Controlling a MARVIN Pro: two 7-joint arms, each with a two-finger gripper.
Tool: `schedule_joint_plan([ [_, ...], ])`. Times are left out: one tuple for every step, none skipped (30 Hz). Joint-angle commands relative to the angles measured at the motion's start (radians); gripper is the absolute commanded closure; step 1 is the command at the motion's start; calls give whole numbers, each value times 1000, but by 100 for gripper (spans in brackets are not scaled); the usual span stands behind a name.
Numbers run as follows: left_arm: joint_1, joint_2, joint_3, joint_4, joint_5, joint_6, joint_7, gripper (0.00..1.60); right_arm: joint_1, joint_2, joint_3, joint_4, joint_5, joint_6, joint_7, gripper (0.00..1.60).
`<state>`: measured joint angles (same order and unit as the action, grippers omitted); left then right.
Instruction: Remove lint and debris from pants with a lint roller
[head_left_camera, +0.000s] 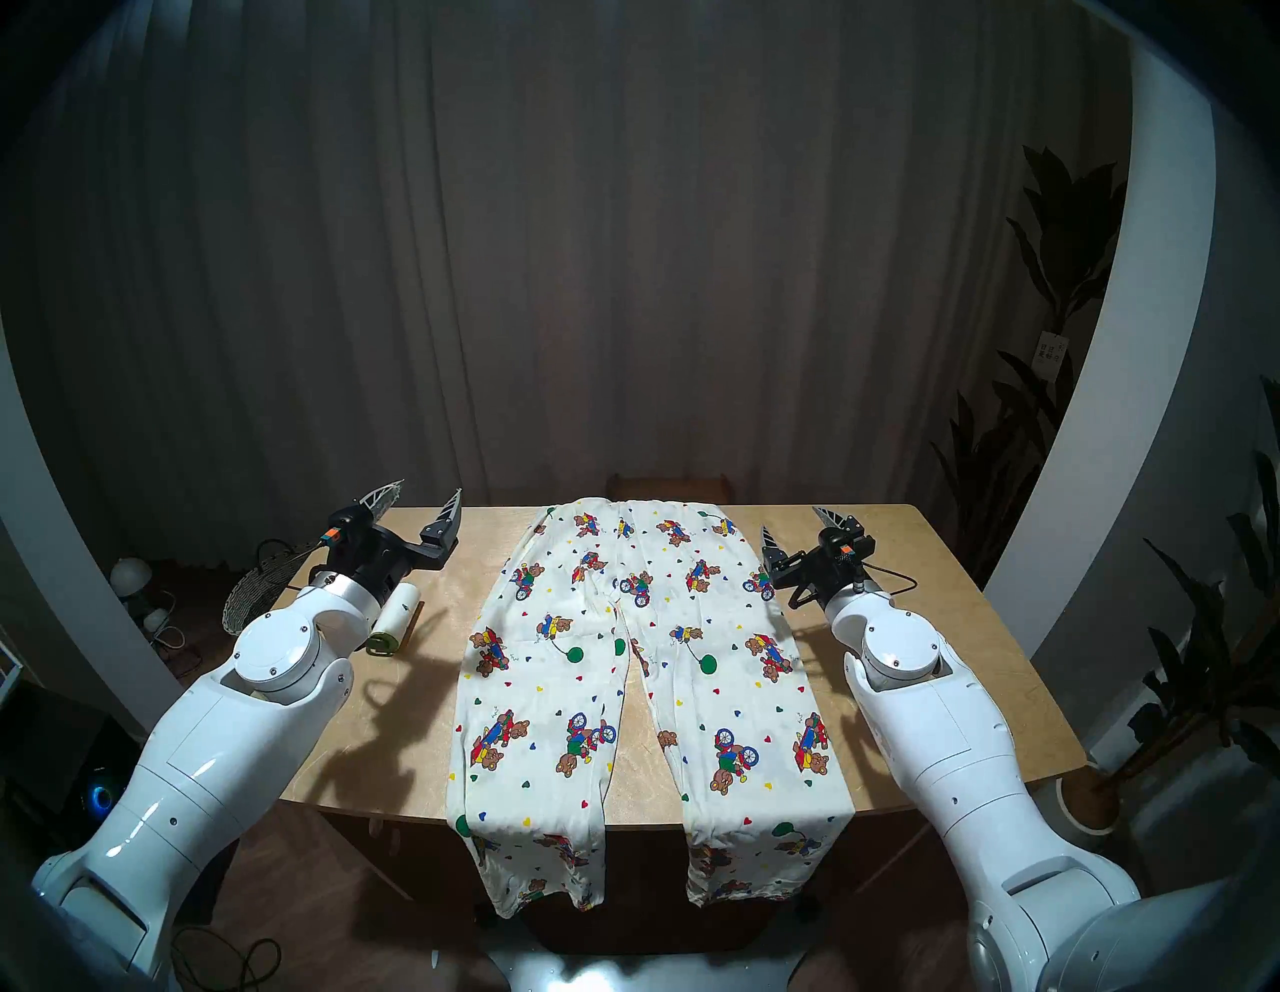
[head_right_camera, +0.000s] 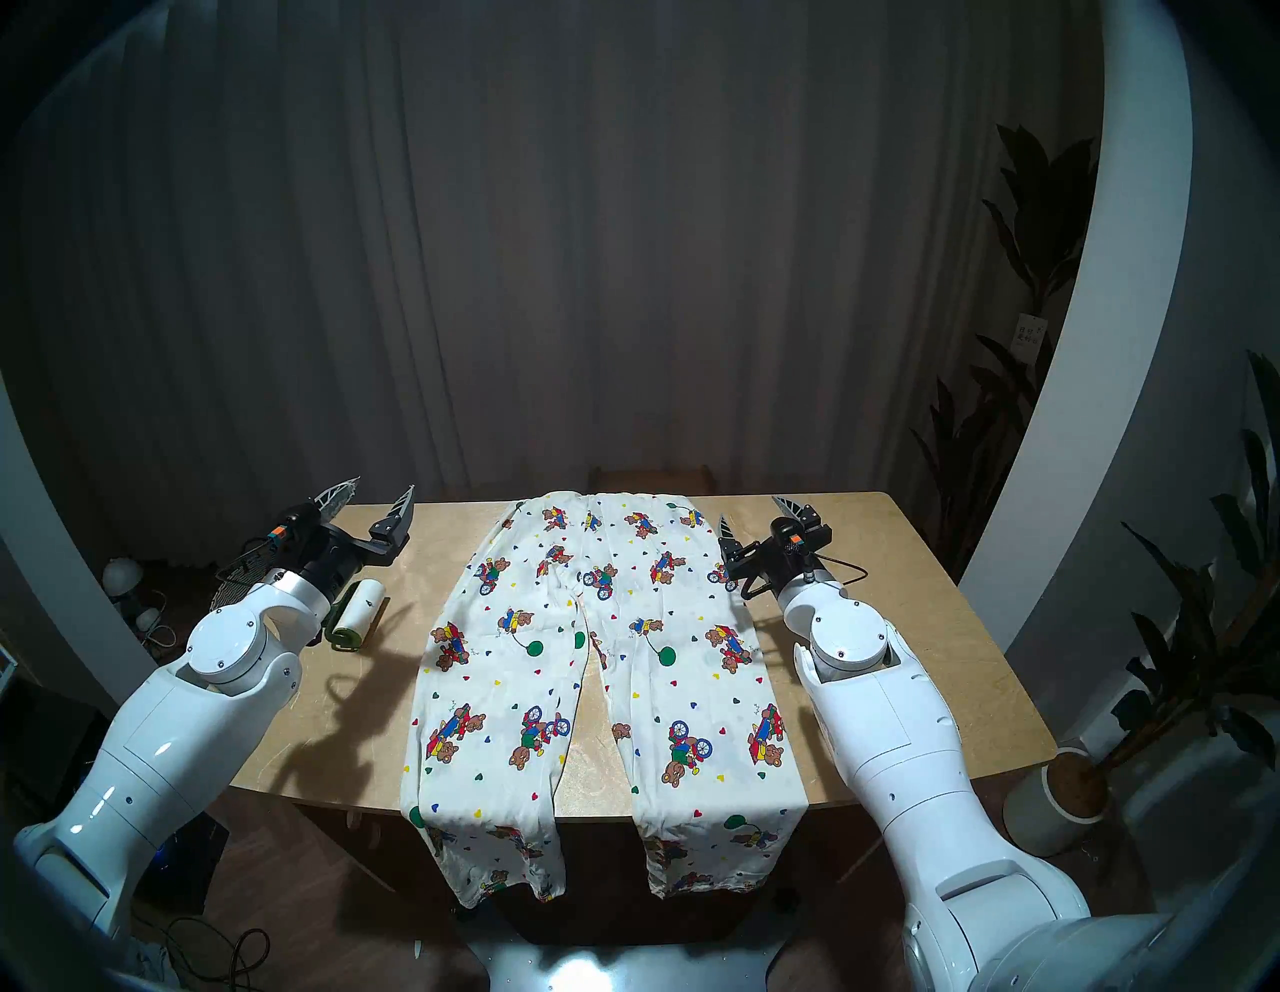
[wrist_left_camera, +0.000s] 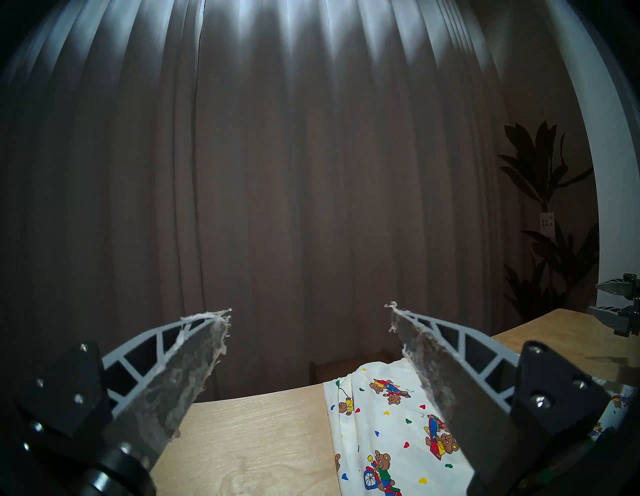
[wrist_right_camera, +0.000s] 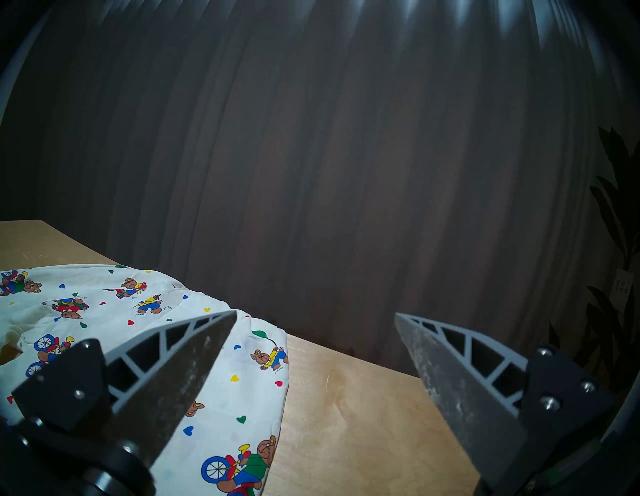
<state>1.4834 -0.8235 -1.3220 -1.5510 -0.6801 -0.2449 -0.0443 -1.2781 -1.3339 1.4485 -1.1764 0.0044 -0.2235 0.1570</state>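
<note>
The cream pants (head_left_camera: 644, 665) (head_right_camera: 609, 658), printed with bears and hearts, lie flat along the middle of the wooden table (head_left_camera: 900, 623), waistband far, leg ends hanging over the near edge. The green-handled lint roller (head_left_camera: 395, 616) (head_right_camera: 357, 613) with its white roll lies on the table left of the pants, just under my left wrist. My left gripper (head_left_camera: 426, 488) (wrist_left_camera: 310, 307) hovers open and empty above the far left corner, past the roller; fluff clings to its fingers (wrist_left_camera: 194, 363). My right gripper (head_left_camera: 789, 519) (wrist_right_camera: 316, 312) hovers open and empty by the pants' (wrist_right_camera: 104, 304) right hip. Any lint or debris on the pants is too small to make out.
A woven basket (head_left_camera: 260, 589) sits off the table's left edge behind my left arm. A wooden stool (head_left_camera: 668, 485) stands behind the far edge. Potted plants (head_left_camera: 1039, 450) fill the right side, and a curtain hangs behind.
</note>
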Motion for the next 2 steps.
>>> schedule_joint_plan([
  [-23,-3,-11,-22,0,-8,2,0,20,-7,-1,-16,0,-20,-4,0],
  [-23,-3,-11,-22,0,-7,3,0,20,-7,0,-16,-1,-20,-4,0],
])
